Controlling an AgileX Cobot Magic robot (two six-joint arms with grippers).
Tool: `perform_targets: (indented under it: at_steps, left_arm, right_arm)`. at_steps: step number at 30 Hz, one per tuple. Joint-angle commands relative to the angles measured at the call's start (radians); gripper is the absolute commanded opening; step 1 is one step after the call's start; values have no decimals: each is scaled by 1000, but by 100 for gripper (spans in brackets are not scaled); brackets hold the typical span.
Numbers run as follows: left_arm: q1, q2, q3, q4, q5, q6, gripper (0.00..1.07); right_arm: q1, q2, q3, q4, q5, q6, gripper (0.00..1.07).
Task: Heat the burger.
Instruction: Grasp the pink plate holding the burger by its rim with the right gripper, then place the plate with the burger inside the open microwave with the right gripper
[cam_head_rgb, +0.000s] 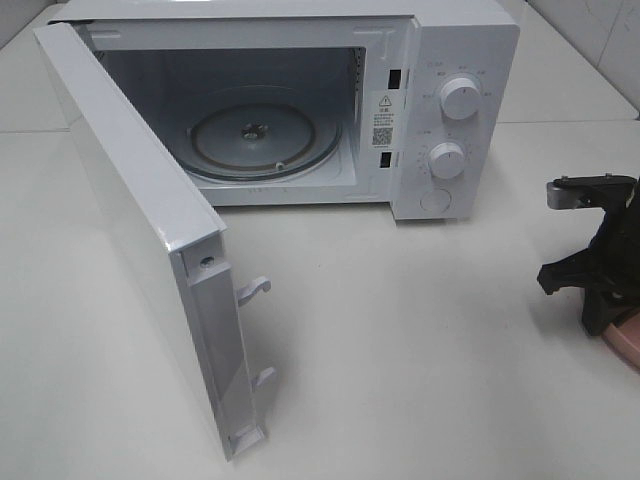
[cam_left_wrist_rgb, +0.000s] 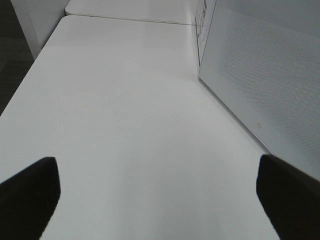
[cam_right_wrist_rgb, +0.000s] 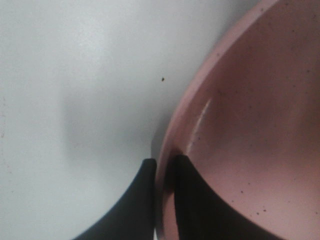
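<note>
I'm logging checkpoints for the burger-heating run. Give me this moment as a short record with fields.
microwave door: swung wide open
turntable: nothing on it
left gripper: open, holding nothing, above the table
right gripper: shut on the rim of the pink plate
burger: not in view in any picture

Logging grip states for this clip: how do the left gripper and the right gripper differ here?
The left gripper stands wide open; the right gripper is nearly closed. The left gripper holds nothing, with bare table between its fingers; the right gripper pinches the rim of the pink plate, one finger on each side. The left gripper sits beside the microwave's open door; the right gripper is at the high view's right edge. Both have black fingers.
</note>
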Motion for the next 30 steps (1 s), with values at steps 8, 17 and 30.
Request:
perform_targets:
  at_steps: [8, 17, 30]
  left_arm:
    - [-6, -3, 4, -11, -16, -1, 102]
    - [-6, -3, 4, -11, -16, 0, 102]
    - [-6, -3, 4, -11, -16, 1, 102]
  right_arm:
    - [27, -15, 8, -80, 69, 137, 0]
    - [84, -69, 8, -139, 136, 195, 0]
    - [218, -182, 26, -285, 204, 324, 0]
